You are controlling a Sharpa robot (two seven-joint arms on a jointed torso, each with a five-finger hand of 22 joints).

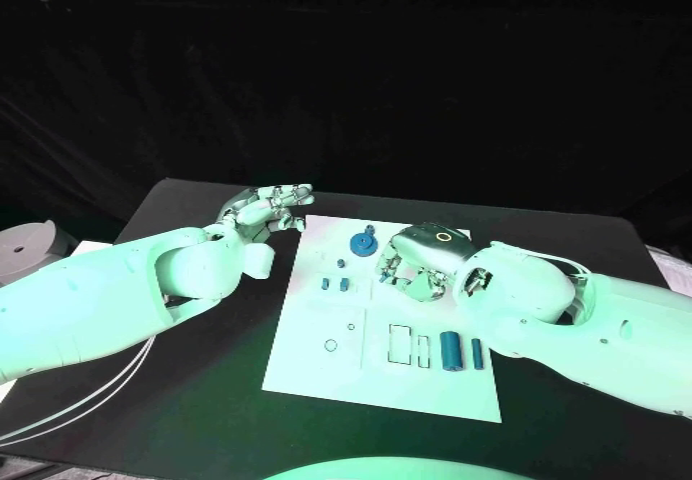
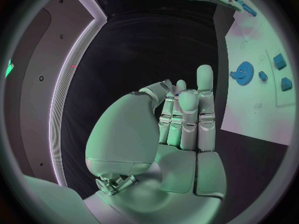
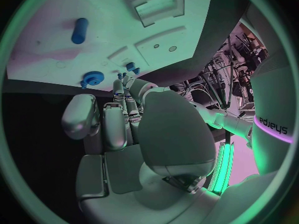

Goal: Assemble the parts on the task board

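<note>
Left hand (image 1: 268, 210) beside white board (image 1: 325, 370), fingers together, holding nothing. Right hand (image 1: 418, 262) over board near blue gear (image 1: 364, 242); grip unclear.

- The left arm (image 1: 116, 285) is white, with thick, smooth, rounded shells.
- Thin pale cables (image 1: 87, 395) hang under it.
- The right arm (image 1: 577, 310) is white too, with thin cables (image 1: 577, 272) near the wrist.
- The left hand (image 1: 267, 210) and right hand (image 1: 411, 265) are silver, with jointed metal fingers.
- The right hand has a dark patch with a yellow ring (image 1: 441, 238) on its back.

Matt white task board (image 1: 325, 365), glossy blue plastic parts (image 1: 451, 352), black cloth table (image 1: 173, 400).
</note>
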